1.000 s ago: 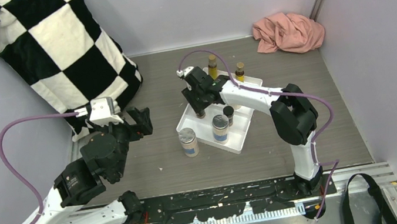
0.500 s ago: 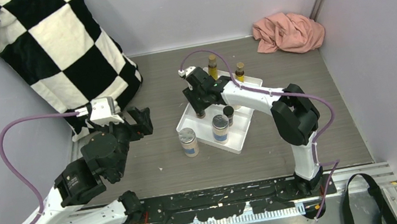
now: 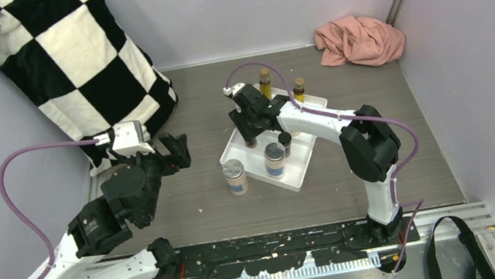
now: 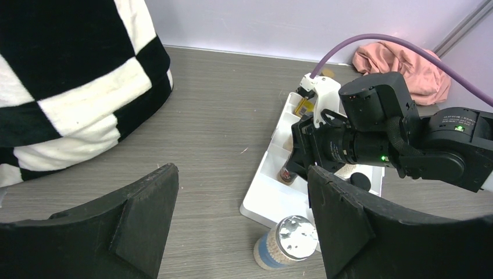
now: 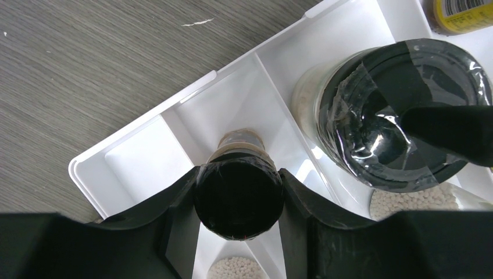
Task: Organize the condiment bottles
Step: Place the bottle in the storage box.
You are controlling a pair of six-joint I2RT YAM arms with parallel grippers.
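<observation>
Pinching the small black-capped glass bottle (image 5: pixel 238 200) by its cap, inside the white plastic tray (image 5: pixel 136 154), the right gripper (image 3: pixel 248 126) is handling something probably light, rigid, slick; the left gripper (image 4: pixel 241 197) is gaping, empty.

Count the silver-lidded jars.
2 silver-lidded jars: one stands in the white tray near its front end; the other on the table just outside the tray's left side. The right arm may hide more.
</observation>
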